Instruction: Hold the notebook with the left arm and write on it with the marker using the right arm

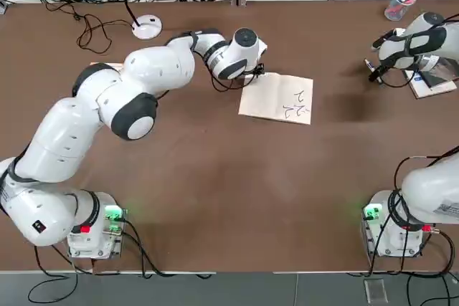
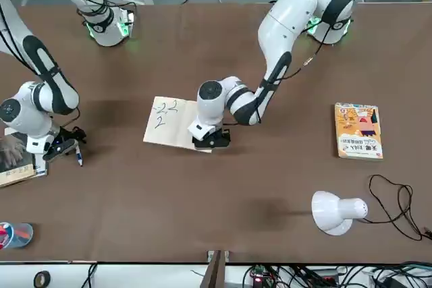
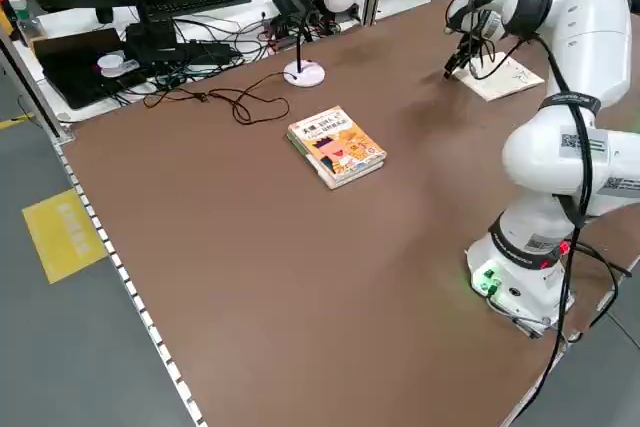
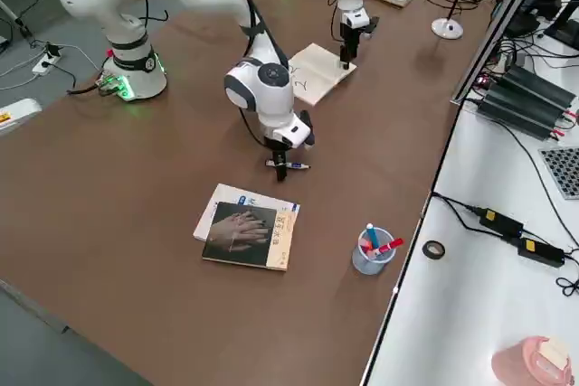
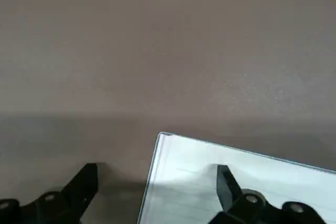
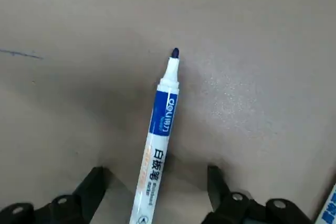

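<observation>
Two arms at a brown table (image 1: 215,177). Left gripper (image 2: 211,141) sits low at the far left corner of the notebook (image 1: 280,98), fingers spread: in its wrist view one finger (image 5: 228,184) is over the page near the corner, the other (image 5: 84,182) over bare table beside the edge. Whether the finger presses the paper, cannot tell. Notebook lies flat, mid-table toward the far side, a few dark scribbles on its right part.

Right gripper (image 4: 280,162) hangs low over the table well to the right of the notebook, near the far right edge. Marker (image 6: 157,135) lies flat on the table between its fingers (image 6: 220,187), which stand apart with a gap on each side of the barrel; uncapped, dark tip pointing away from the wrist.

Book with a grey photo cover (image 4: 249,234) lies just beyond the right gripper, clear cup (image 4: 371,250) of pens farther on. Yellow-orange book (image 2: 359,131) far left; white desk lamp (image 2: 334,212) at the far side.
</observation>
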